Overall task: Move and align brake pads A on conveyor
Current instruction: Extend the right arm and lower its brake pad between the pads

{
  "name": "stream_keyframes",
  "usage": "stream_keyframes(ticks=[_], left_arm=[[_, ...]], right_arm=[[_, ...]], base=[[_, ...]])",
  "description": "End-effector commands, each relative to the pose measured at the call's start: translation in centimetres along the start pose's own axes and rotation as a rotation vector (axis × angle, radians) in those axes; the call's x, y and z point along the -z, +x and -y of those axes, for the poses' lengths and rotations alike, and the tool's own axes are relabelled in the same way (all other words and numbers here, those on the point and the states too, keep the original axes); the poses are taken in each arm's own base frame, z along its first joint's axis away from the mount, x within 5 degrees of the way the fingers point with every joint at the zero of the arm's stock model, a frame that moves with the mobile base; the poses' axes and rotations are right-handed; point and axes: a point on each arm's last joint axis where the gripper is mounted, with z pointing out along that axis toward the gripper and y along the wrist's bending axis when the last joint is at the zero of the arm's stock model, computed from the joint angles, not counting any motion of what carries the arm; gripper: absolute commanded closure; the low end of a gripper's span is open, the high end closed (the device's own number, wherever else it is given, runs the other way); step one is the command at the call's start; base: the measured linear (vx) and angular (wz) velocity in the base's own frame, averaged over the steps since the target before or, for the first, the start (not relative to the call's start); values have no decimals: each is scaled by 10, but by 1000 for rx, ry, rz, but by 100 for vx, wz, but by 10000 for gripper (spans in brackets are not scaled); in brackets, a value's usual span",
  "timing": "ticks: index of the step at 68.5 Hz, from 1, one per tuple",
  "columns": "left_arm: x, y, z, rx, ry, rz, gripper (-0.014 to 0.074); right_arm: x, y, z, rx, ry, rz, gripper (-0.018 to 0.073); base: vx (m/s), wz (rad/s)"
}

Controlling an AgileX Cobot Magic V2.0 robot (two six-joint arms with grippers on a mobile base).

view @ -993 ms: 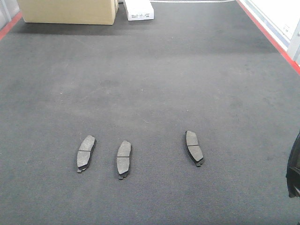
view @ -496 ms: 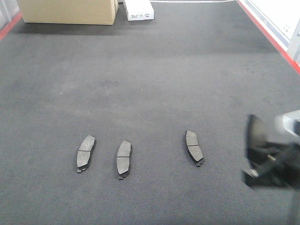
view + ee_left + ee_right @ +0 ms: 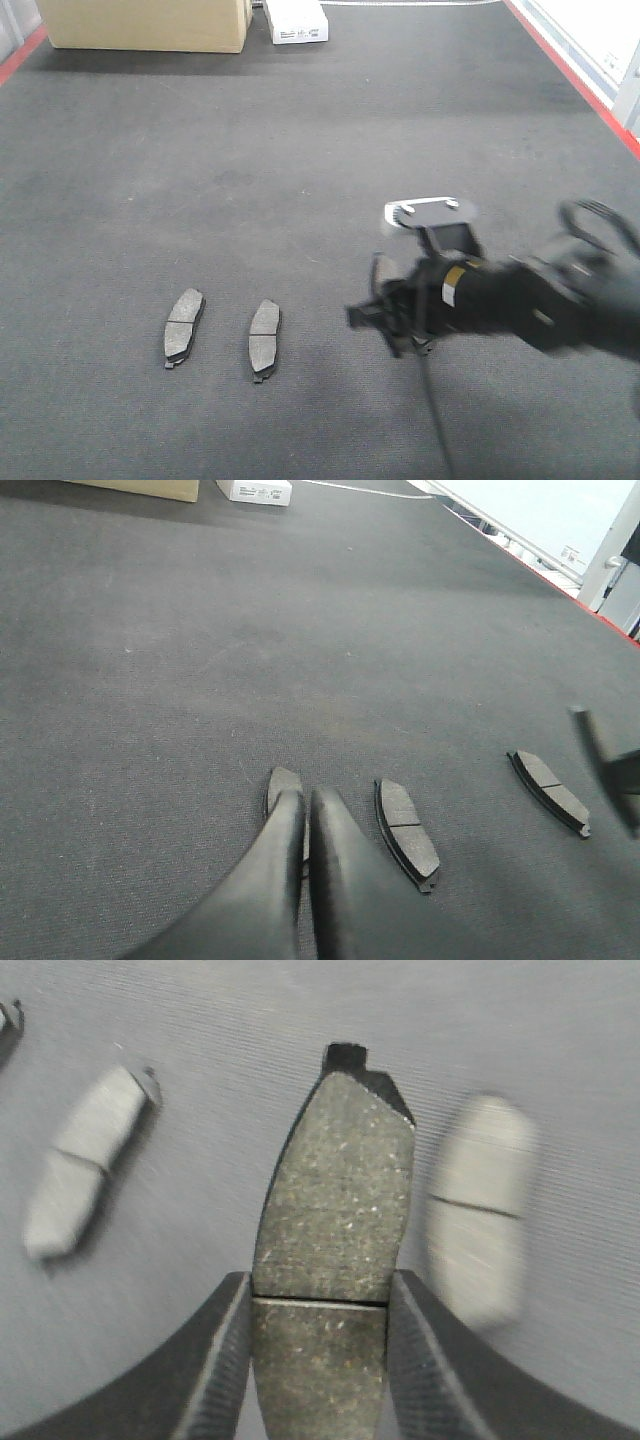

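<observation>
Grey felt conveyor (image 3: 300,150), w/ red edges & two boxes at the far end: right gripper (image 3: 318,1360) carries one brake pad (image 3: 335,1250) low over the belt.

Right jaws clamp the pad's long sides, one each side, near its middle groove. Front view shows the right arm (image 3: 520,300) blurry, pad hard to see there. Two more pads (image 3: 184,325) (image 3: 264,338) lie flat on the belt, side by side, apart. A third (image 3: 548,790) lies further right, near the arm. Left gripper (image 3: 300,880) has its fingers pressed together, holding nothing, well away from the pads. Pads look stiff, flat & likely a bit heavy, w/ a rough top, so prob. not slippery. Best grip: across the narrow middle, by the edges.
</observation>
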Motion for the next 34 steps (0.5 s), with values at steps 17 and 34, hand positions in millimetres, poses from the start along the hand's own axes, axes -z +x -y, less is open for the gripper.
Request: stream_keyframes(ticks=[17, 34], left_arm=[[2, -11, 5, -9, 45, 56, 603], [2, -11, 5, -9, 45, 56, 603]], right_arm=[[-46, -43, -16, -154, -54, -2, 482], [-72, -42, -17, -178, -46, -62, 473]], base=[[0, 0], [0, 0]])
